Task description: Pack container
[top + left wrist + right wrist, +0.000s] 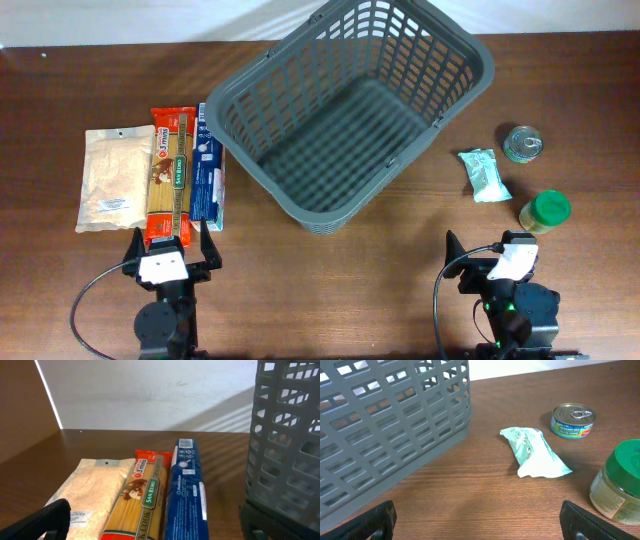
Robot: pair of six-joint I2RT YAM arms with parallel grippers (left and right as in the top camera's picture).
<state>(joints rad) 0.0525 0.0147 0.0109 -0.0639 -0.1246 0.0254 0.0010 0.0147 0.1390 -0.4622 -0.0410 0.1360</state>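
Left gripper and right gripper both gape, holding nothing. Just ahead of the left lies a spaghetti pack; ahead of the right, a jar and a pouch. Farther off, between them, the basket sits empty. Packing looks unstarted, so a first grasp likely comes next.

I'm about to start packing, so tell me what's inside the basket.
Nothing. Overhead, the basket shows a bare floor, none of it covered. The spaghetti and can lie outside it, on the table.
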